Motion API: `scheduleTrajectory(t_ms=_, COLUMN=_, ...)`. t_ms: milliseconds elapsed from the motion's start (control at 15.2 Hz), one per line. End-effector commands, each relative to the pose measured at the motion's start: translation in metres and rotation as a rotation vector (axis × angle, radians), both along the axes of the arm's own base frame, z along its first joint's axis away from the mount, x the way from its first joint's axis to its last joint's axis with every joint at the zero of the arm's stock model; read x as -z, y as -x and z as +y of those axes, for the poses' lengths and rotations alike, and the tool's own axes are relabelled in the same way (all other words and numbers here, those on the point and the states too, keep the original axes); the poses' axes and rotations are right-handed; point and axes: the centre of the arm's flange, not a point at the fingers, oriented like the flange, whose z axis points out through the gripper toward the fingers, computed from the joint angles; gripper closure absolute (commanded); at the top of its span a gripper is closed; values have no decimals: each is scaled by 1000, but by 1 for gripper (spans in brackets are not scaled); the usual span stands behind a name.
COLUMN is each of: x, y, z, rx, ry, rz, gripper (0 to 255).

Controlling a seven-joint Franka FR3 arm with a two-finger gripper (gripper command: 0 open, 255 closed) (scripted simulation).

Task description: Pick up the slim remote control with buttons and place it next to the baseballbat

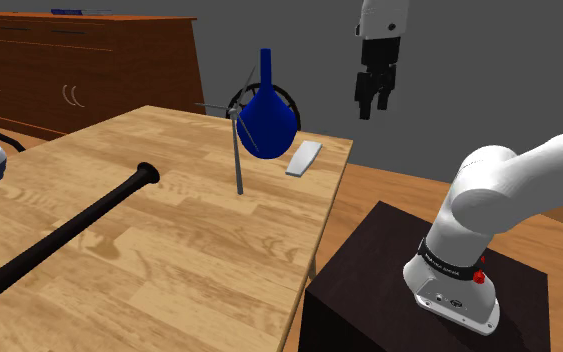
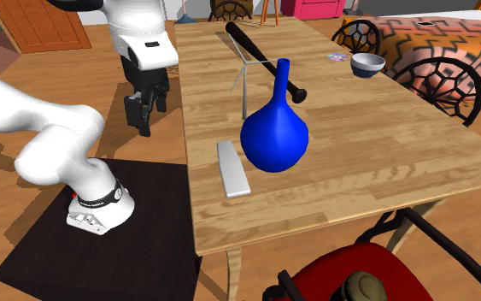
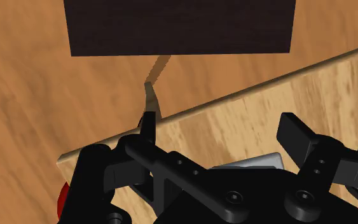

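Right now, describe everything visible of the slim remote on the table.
The remote is a slim, flat, light grey slab; no buttons can be made out. It lies flat on the wooden table near the edge facing the stand, close beside the blue vase but apart from it. Only the table touches it; the open tool hangs high, clear of it.

One desk (image 2: 384, 154) carries one black baseball bat (image 2: 260, 53), one blue vase (image 2: 274, 137), one pale slim remote (image 2: 232, 168), one thin grey windmill model (image 2: 243, 81), one bowl (image 2: 367, 64) and one small disc (image 2: 337, 57). Three dark lattice-backed chairs (image 2: 439, 81) show in the second exterior view. There is one wooden sideboard (image 1: 79, 70), one white arm (image 2: 50, 137), one gripper (image 2: 144, 120) and one dark stand (image 2: 144, 239).
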Motion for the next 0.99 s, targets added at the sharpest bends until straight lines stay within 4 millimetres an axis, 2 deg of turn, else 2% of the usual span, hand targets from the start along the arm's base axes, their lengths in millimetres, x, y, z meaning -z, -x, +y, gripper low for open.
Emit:
scheduleTrajectory(t_ms=0, x=0, y=0, z=0, rx=0, ry=0, rz=0, gripper=0)
scheduleTrajectory(t_ms=462, x=53, y=-42, z=54, rx=498, ry=42, rz=-50, gripper=0)
scheduleTrajectory(t_ms=726, x=82, y=-76, z=73, rx=782, ry=67, rz=-79, gripper=0)
scheduleTrajectory(t_ms=924, x=104, y=-106, z=79, rx=996, ry=85, rz=-100, gripper=0)
